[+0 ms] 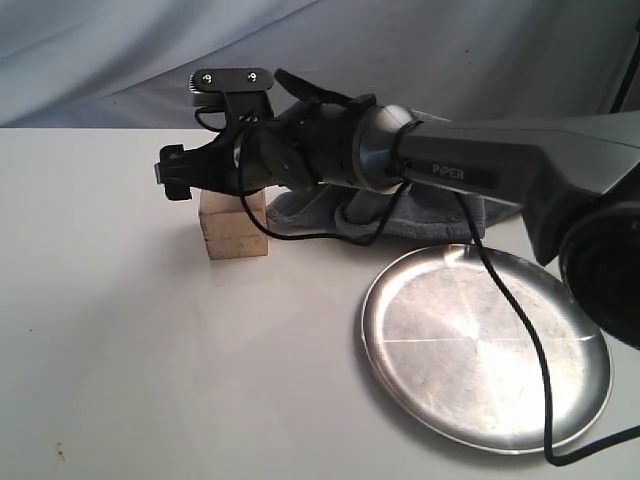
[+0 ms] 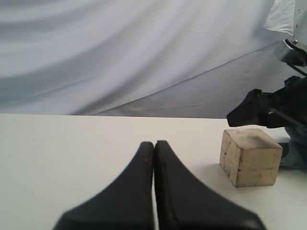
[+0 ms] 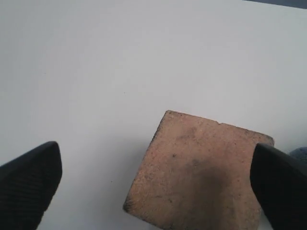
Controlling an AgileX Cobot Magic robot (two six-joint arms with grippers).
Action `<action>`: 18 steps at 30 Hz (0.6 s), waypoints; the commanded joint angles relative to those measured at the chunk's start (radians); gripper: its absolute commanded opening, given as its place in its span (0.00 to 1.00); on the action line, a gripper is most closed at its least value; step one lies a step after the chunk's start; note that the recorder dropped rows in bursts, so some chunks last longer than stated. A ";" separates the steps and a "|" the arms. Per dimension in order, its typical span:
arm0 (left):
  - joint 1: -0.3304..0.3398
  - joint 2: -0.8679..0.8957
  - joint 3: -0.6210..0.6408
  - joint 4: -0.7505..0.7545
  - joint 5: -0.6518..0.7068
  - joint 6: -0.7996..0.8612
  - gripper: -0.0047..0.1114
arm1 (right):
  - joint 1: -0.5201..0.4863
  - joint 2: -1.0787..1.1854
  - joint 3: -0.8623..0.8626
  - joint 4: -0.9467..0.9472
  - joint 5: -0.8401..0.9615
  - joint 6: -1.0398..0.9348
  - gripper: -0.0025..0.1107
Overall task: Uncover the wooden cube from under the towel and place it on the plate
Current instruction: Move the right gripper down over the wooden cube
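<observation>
The wooden cube (image 1: 233, 226) stands uncovered on the white table, a pale block with scuffed faces. Just behind and to its right lies the dark grey towel (image 1: 410, 215), bunched up and partly hidden by my right arm. My right gripper (image 1: 177, 175) hovers over the cube's left side; in the right wrist view it (image 3: 156, 163) is open, its fingers (image 3: 29, 184) spread wide on either side of the cube (image 3: 196, 177) and not touching it. The silver plate (image 1: 487, 345) lies empty at the front right. My left gripper (image 2: 154, 143) is shut and empty, left of the cube (image 2: 250, 157).
A grey cloth backdrop (image 1: 300, 50) hangs behind the table. The right arm's black cable (image 1: 520, 330) trails across the plate. White tabletop (image 1: 150, 380) stretches in front and to the left of the cube.
</observation>
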 commanded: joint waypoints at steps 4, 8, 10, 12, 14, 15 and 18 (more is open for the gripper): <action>-0.001 -0.002 0.004 0.001 -0.002 -0.003 0.05 | 0.016 0.016 -0.008 -0.085 0.014 0.111 0.89; -0.001 -0.002 0.004 0.001 -0.002 -0.003 0.05 | 0.018 0.032 -0.008 -0.085 0.021 0.141 0.89; -0.001 -0.002 0.004 0.001 -0.002 -0.003 0.05 | 0.018 0.041 -0.008 -0.097 0.032 0.159 0.89; -0.001 -0.002 0.004 0.001 -0.002 -0.003 0.05 | 0.018 0.047 -0.008 -0.106 0.037 0.163 0.89; -0.001 -0.002 0.004 0.001 -0.002 -0.003 0.05 | 0.018 0.054 -0.008 -0.105 0.037 0.166 0.89; -0.001 -0.002 0.004 0.001 -0.002 -0.001 0.05 | 0.018 0.058 -0.008 -0.107 0.037 0.166 0.89; -0.001 -0.002 0.004 0.001 -0.002 -0.001 0.05 | 0.018 0.068 -0.008 -0.126 0.041 0.193 0.89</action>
